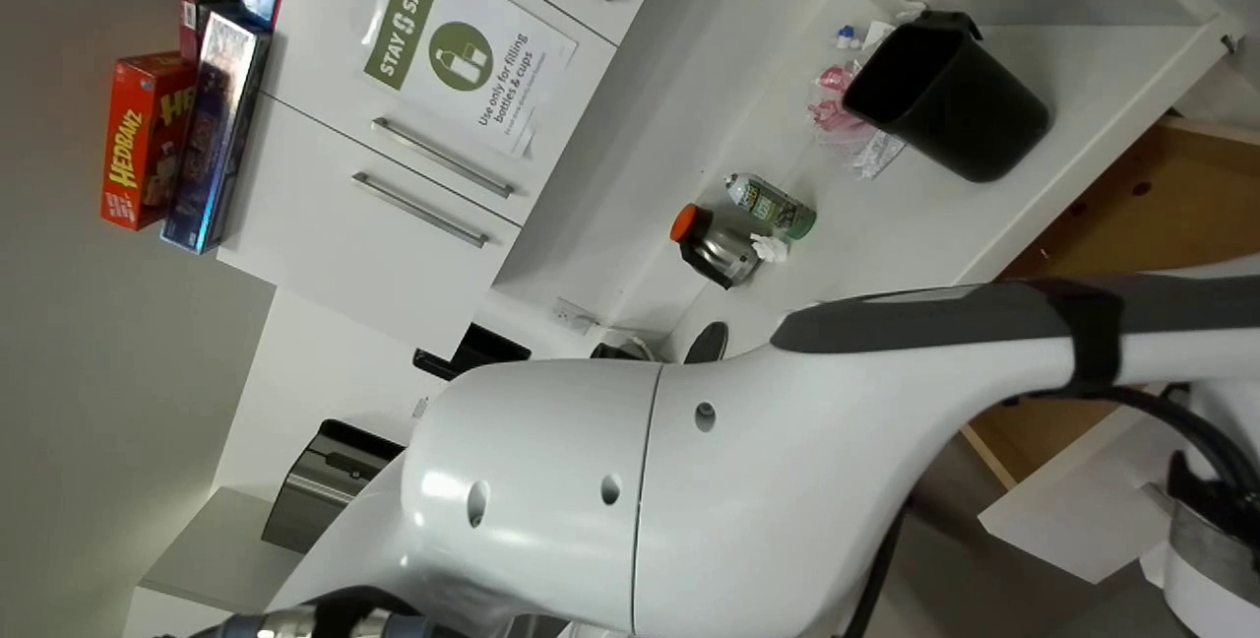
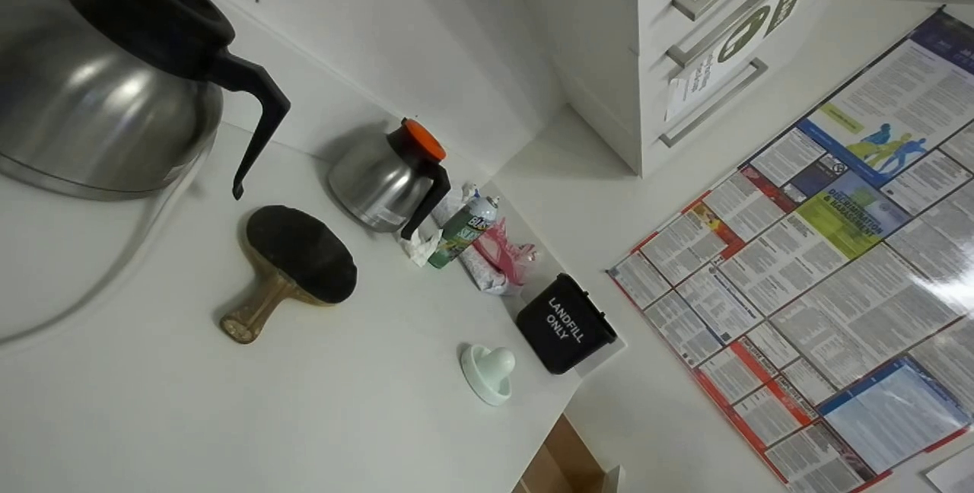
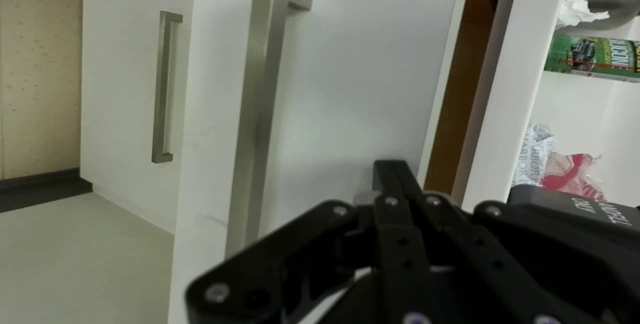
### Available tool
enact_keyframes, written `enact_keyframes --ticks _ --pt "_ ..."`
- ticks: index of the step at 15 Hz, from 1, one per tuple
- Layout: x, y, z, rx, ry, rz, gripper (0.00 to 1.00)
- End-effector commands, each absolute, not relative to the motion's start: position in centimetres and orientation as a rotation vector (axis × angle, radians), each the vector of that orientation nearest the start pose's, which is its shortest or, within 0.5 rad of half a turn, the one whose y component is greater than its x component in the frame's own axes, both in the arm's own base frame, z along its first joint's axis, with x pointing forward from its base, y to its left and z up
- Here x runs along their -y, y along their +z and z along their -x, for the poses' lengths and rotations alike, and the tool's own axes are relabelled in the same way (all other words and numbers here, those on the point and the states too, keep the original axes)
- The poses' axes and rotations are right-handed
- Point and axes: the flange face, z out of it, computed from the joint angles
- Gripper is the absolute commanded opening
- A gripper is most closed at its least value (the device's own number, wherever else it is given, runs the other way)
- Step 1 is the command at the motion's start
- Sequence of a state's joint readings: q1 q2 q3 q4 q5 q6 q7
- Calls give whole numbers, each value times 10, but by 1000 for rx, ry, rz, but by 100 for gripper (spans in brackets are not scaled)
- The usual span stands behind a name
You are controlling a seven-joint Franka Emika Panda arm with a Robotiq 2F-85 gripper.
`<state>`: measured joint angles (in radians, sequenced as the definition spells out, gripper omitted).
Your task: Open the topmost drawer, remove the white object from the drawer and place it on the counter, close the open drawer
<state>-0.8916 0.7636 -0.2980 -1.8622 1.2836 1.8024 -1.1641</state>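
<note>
the gripper has its jaws pressed together, tips before the white front of the topmost drawer, which stands open; whether they touch it is hard to tell. the white object sits apart from the jaws, on the counter, near the black bin in an exterior view.

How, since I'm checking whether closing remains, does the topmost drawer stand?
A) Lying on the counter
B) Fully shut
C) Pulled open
C: in the wrist view, the brown inside of the topmost drawer shows between its white front and the edge of the counter.
</note>
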Motion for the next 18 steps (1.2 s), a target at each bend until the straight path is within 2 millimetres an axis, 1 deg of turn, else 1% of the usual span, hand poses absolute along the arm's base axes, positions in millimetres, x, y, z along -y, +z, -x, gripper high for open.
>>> enact_keyframes --ticks 1,5,9,13,18 --pt "503 101 -289 -910 -628 1988 1" --pt "500 93 -294 -891 -658 1966 0" --pt "491 87 -309 -877 -710 1926 0" --pt "474 80 -334 -811 -778 1891 0" --pt "449 74 -376 -748 -822 1855 0"
